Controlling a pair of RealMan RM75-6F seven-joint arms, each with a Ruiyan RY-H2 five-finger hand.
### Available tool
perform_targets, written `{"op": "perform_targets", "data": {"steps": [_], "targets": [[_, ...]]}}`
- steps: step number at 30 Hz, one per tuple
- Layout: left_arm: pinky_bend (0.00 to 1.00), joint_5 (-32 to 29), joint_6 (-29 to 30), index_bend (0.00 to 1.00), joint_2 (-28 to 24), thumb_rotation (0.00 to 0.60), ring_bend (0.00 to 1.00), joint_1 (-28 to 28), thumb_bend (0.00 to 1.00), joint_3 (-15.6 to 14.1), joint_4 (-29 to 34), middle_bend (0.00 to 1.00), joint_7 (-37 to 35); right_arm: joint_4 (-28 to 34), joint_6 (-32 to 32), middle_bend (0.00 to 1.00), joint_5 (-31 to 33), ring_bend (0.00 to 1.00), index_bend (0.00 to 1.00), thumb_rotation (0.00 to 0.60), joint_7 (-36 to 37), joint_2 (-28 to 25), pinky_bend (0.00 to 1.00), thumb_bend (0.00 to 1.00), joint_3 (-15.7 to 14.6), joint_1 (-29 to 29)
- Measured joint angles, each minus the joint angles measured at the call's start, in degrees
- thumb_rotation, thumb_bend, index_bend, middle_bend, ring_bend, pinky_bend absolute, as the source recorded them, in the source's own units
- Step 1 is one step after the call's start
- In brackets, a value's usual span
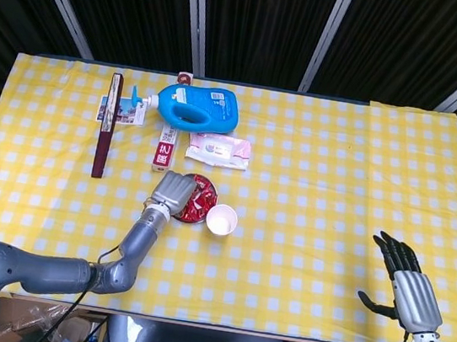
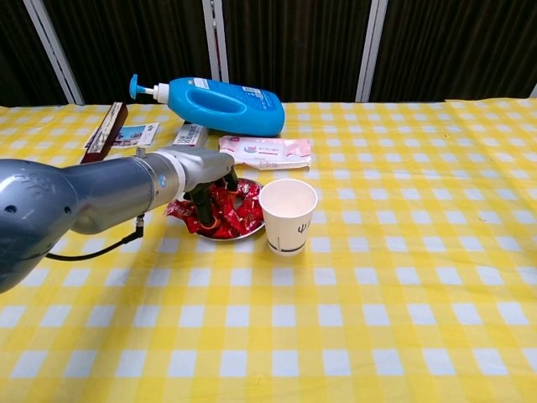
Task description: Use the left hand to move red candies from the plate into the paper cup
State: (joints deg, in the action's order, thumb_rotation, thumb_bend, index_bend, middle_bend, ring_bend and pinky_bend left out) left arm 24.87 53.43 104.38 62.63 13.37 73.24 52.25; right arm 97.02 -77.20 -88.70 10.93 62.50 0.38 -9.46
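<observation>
The right hand [image 1: 411,286] is down at the near right corner of the table [image 1: 335,203], which has a yellow and white checked cloth on it. Its dark fingers are spread apart and it holds nothing. It is far from everything else, and only the head view shows it.

The left hand [image 1: 173,192] has its silver back up, and it sits over the left part of the plate [image 2: 248,231]. In the chest view its dark fingers [image 2: 204,200] point down into the pile of red candies [image 2: 233,208]. They touch the wrappers, but I cannot tell if they have really got hold of one. The candies all lie on the plate, and one wrapper sticks out over the left edge.

The paper cup [image 2: 288,216] stands up straight just to the right of the plate, almost touching it. It is white with a dark mark on the side, and I see no candy inside it.

A bit farther back lies a pink and white packet [image 1: 219,149], with a small red and white box [image 1: 164,145] to its left. Behind those a blue bottle [image 1: 196,107] with a pump top lies on its side. Off to the left are a long dark red box [image 1: 107,124] and a small picture card [image 1: 122,111].
</observation>
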Motion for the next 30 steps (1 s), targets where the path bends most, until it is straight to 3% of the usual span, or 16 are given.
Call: {"op": "perform_targets", "data": {"steps": [13,19,30], "targets": [[0.91,5.6,2.9,0.59,-0.2,0.6,0.84,-0.4,0.46,1.0,-0.6,0.67,-4.0,0.0,-0.2,0.0,0.1,0.0,0.0,0.6,0.0,0.0,0.0,0.28,0.0,0.1],[0.91,6.3,4.6,0.59,-3.3,0.6,0.84,-0.8,0.46,2.1,3.2,0.67,-4.2,0.0,-0.2,0.0,0.0,0.0,0.0,0.6,0.0,0.0,0.0,0.28,0.0,0.2],[0.91,7.0,7.5,0.59,-10.5,0.6,0.84,-0.4,0.46,4.0,15.8,0.67,-2.6,0.0,-0.4,0.0,0.0,0.0,0.0,0.6,-0.3,0.1,0.0,0.28,0.0,0.2]]}}
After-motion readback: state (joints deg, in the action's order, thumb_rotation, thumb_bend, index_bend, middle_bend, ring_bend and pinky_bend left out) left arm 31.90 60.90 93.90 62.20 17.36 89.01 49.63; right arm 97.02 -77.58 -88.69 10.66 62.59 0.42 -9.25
